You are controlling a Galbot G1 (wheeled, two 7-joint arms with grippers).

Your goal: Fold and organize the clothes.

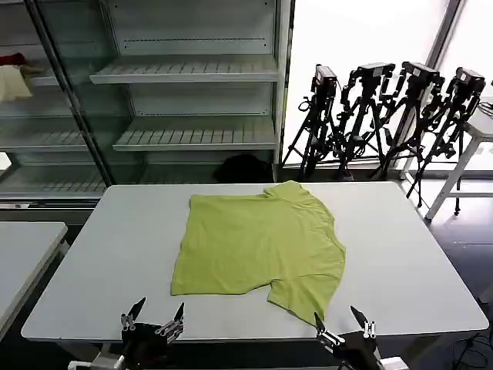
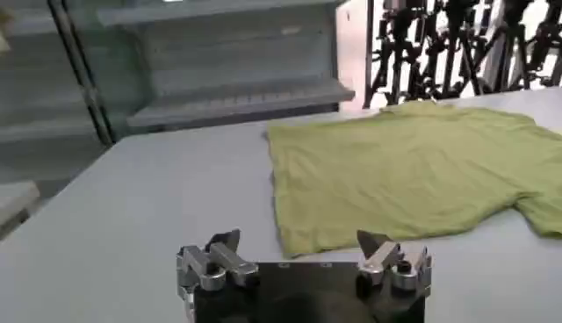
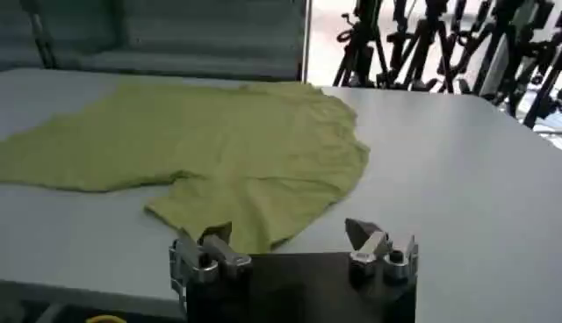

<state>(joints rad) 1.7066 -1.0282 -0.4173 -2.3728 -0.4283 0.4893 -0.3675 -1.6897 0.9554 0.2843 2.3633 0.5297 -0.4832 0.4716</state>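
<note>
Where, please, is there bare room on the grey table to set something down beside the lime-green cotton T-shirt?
The grey table is bare on the robot's left, between its edge and the lime-green cotton T-shirt, and on the right past the sleeve. The near strip is tighter: the open left gripper and open right gripper hover there.

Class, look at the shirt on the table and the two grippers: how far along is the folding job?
Done: little that shows; the T-shirt lies on the table, one sleeve out toward the near edge, the other side apparently turned in. In hand: nothing; the left gripper and right gripper hover open at the near edge, apart from the cloth. Left: essentially all the folding and tidying.
</note>
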